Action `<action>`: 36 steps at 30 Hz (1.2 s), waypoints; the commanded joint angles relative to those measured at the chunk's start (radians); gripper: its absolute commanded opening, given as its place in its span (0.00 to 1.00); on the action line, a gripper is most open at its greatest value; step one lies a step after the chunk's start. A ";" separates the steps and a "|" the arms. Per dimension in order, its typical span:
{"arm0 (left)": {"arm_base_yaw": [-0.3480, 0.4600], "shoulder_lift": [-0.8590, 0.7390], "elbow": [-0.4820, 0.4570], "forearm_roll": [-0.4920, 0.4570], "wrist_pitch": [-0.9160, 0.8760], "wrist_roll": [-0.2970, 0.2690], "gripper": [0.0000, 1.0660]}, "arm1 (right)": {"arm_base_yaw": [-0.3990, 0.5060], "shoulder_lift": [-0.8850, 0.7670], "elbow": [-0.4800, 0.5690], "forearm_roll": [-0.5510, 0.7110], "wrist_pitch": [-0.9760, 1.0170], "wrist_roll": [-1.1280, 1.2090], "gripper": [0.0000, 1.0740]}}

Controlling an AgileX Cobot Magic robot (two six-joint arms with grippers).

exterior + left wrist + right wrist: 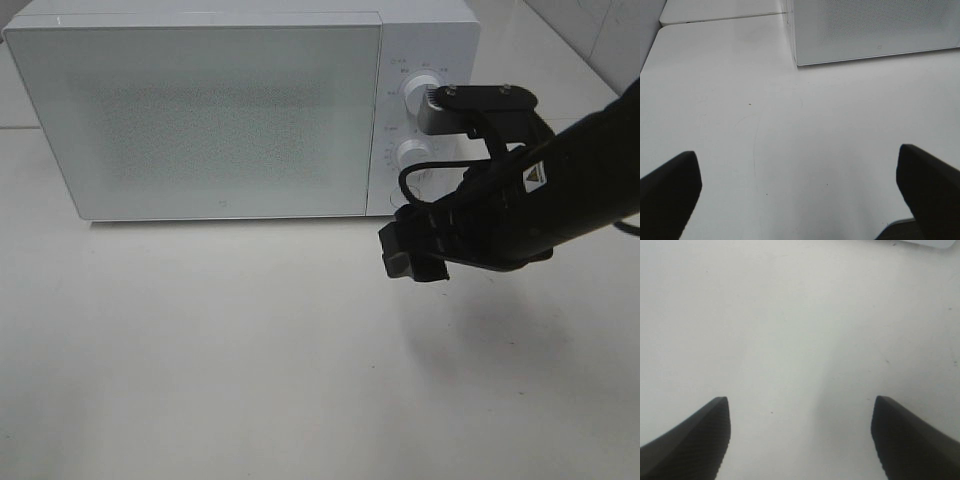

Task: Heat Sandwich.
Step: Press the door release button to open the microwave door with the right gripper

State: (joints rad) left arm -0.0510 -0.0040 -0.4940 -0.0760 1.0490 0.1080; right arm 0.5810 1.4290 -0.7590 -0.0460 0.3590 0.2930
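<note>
A: While the microwave [200, 110] stands with its door shut on the white table [250, 380], where is the sandwich?
B: I cannot tell; no view shows it.
A: And the right claw [800, 401]?
B: It hangs above the table in front of the microwave's knobs [412, 95], jaws well apart, gripping nothing.
A: The left claw [796, 152]?
B: Spread wide over the table near the microwave's corner, also empty.

Nothing can be read: the microwave [430, 25] bears tiny grey marks around its 2 dials [412, 95] and a small mark [879, 48] low on its door [190, 110], all too small and blurred to make out.
</note>
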 commanded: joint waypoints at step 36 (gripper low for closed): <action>0.003 -0.021 0.002 -0.008 -0.012 -0.008 0.94 | 0.023 -0.634 -0.123 -0.139 0.641 -0.205 0.71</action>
State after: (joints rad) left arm -0.0510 -0.0040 -0.4940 -0.0760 1.0490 0.1080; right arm 0.6050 0.8320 -0.8840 -0.1870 0.9690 0.1050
